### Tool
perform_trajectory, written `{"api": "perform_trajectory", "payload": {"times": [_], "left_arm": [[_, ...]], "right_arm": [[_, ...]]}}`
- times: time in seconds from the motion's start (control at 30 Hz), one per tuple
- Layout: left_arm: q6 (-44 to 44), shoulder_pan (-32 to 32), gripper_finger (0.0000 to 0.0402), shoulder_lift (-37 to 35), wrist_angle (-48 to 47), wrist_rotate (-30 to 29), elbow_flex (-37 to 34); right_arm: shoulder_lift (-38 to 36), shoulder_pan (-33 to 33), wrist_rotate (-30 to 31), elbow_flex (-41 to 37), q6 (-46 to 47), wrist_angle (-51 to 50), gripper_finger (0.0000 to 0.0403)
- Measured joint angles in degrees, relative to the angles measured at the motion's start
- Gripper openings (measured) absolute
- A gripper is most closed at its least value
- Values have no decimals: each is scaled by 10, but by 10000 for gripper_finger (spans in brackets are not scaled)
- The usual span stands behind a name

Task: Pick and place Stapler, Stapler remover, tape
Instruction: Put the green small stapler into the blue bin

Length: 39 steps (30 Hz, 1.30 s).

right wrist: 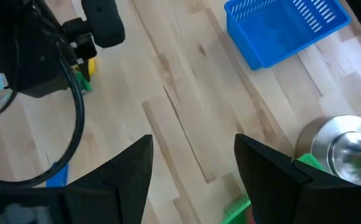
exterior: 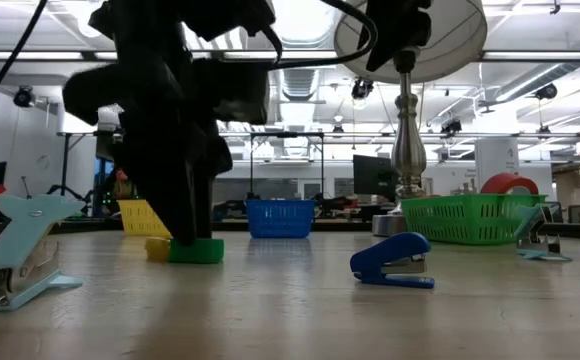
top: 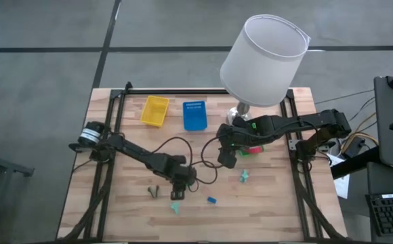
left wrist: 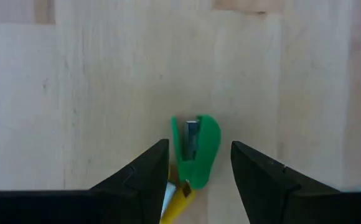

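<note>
Left end effector (left wrist: 194, 177) hangs low over the front of the bench (top: 271, 203), fingers apart, straddling a small green stapler (left wrist: 196, 149) that lies flat on the wood. A yellow piece (left wrist: 179, 198) touches the stapler's near end; we cannot tell what it is.

Right end effector (right wrist: 193, 165) sits higher, near the lamp base (right wrist: 345, 152), fingers apart and empty.

A blue stapler (exterior: 395, 262) rests nearby on the bench, and a red tape roll (exterior: 510, 184) shows above the green basket (exterior: 465, 218).

Handling, our judgement: the green stapler looks light, rigid, smooth plastic, likely to skid or twist if pinched off-centre. We would close across its long sides at mid-body, clear of the yellow piece.
</note>
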Motion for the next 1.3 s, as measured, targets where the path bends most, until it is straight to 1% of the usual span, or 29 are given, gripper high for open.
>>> {"api": "perform_trajectory", "payload": {"times": [0.1, 0.4, 0.83, 0.97, 1.13, 1.2, 1.3], "left_arm": [[-1, 1, 177, 3, 2, -17, 0], [-1, 2, 177, 8, 10, -26, 0], [-1, 17, 175, 26, 12, -18, 0], [-1, 18, 151, 23, 13, -18, 0], [1, 18, 91, 23, 12, -18, 0], [1, 20, 72, 22, 11, -16, 1], [2, 23, 62, 17, 9, -11, 0]], "right_arm": [[0, 0, 0, 0, 0, 2, 219], [0, 0, 0, 0, 1, 14, 219], [0, 0, 13, 0, 1, 18, 219], [0, 1, 13, 0, 1, 21, 219], [0, 1, 13, 0, 1, 24, 219], [0, 1, 13, 0, 0, 24, 219], [0, 1, 13, 0, 0, 24, 219]]}}
